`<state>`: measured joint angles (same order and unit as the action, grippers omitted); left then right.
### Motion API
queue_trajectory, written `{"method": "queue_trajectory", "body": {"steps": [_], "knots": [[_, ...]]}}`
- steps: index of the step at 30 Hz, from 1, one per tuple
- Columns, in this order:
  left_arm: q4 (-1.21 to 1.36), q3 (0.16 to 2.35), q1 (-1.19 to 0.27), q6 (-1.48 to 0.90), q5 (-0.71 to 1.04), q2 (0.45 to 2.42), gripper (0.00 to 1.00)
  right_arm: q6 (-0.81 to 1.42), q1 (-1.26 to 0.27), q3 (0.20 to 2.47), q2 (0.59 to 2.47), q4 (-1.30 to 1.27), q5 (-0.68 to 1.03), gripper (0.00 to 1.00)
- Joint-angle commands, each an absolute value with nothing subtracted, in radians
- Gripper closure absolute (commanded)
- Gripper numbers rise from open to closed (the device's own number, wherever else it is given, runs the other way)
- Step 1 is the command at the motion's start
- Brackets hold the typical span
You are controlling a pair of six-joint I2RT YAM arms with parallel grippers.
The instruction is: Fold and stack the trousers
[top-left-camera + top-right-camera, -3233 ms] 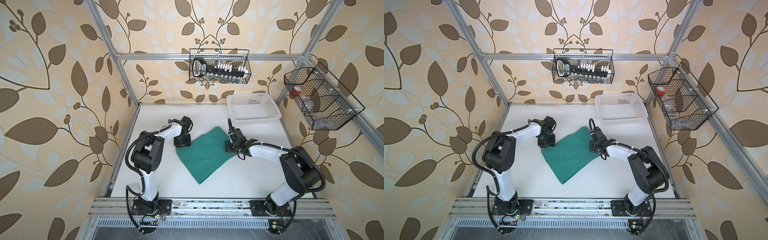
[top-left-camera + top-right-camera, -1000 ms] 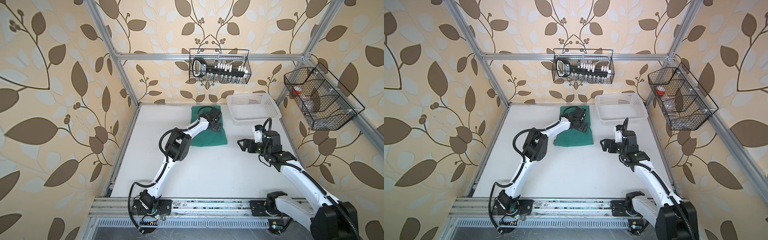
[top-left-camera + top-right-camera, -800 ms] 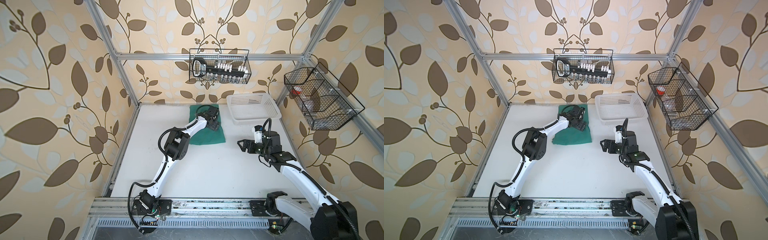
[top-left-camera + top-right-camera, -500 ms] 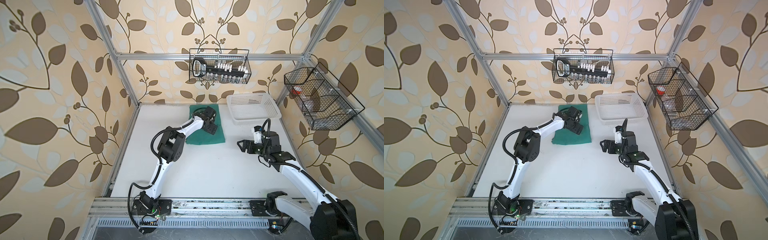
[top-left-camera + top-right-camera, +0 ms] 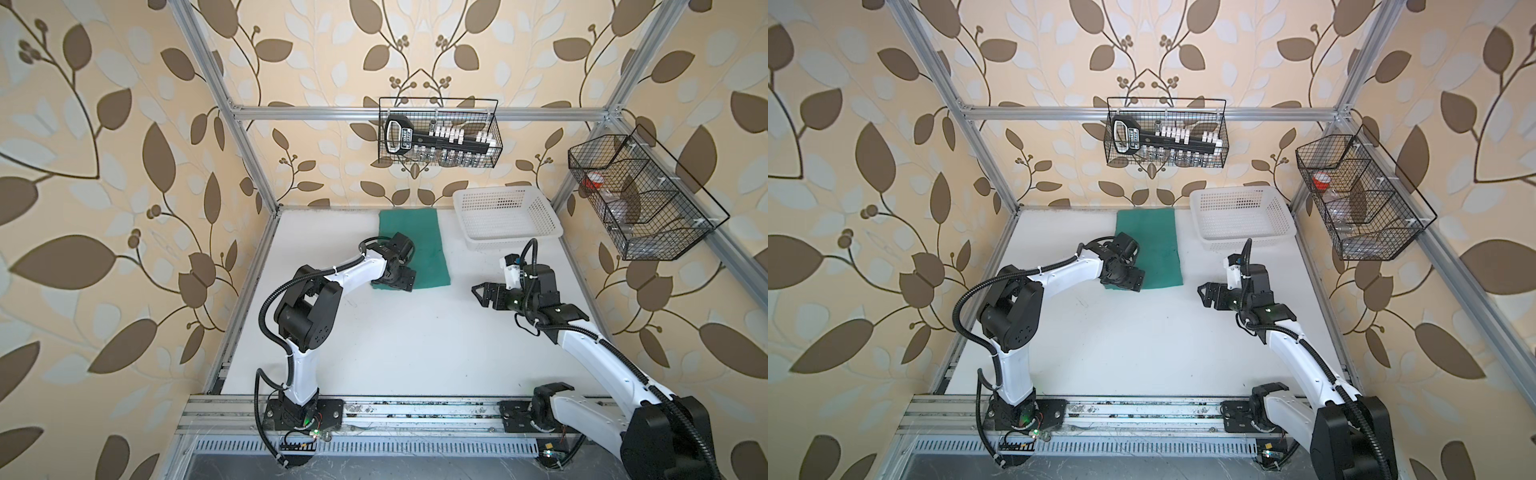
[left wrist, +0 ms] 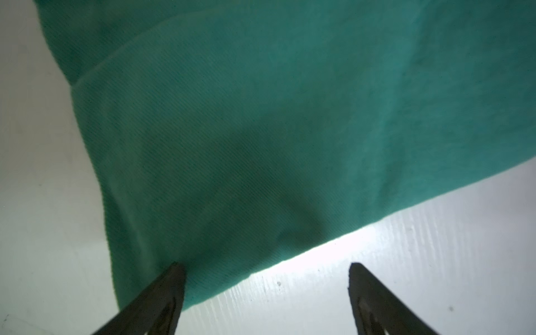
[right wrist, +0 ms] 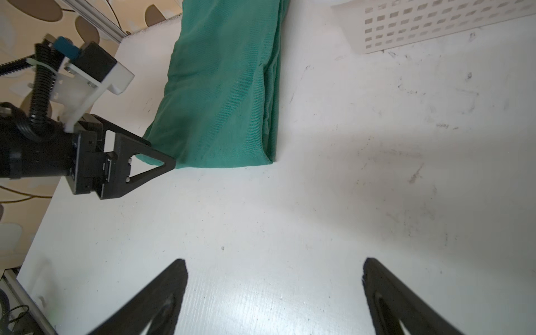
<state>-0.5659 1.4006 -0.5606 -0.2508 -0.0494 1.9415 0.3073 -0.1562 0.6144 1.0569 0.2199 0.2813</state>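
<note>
The trousers (image 5: 419,241) (image 5: 1154,245) lie folded into a flat teal-green rectangle at the back of the white table. My left gripper (image 5: 401,280) (image 5: 1129,280) is open at the fold's near left corner. In the left wrist view the left gripper (image 6: 266,269) has one fingertip over the edge of the trousers (image 6: 261,116) and the other over bare table, with nothing held. My right gripper (image 5: 478,295) (image 5: 1204,295) is open over bare table to the right of the fold. The right wrist view shows the right gripper (image 7: 274,262) empty, with the trousers (image 7: 226,101) beyond it.
A white perforated basket (image 5: 513,243) (image 5: 1246,242) (image 7: 420,26) stands at the back right, just right of the trousers. Two black wire baskets hang on the back wall (image 5: 438,133) and the right wall (image 5: 640,199). Metal frame posts edge the table.
My left gripper has moved to the near left corner of the folded trousers. The trousers lie still. The right arm has lifted away from the trousers.
</note>
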Motion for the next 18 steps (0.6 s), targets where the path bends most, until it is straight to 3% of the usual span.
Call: {"method": "queue_trajectory", "body": {"steps": [1,18], "knots": [[-0.49,1.38,-0.539,-0.254,-0.103,1.972,0.12,0.308,-0.166,0.619,1.06,0.215,0.285,0.05],[-0.464,1.582,-0.487,-0.191,-0.013,2.13,0.12,0.307,-0.161,0.639,1.114,0.179,0.273,0.04]]}}
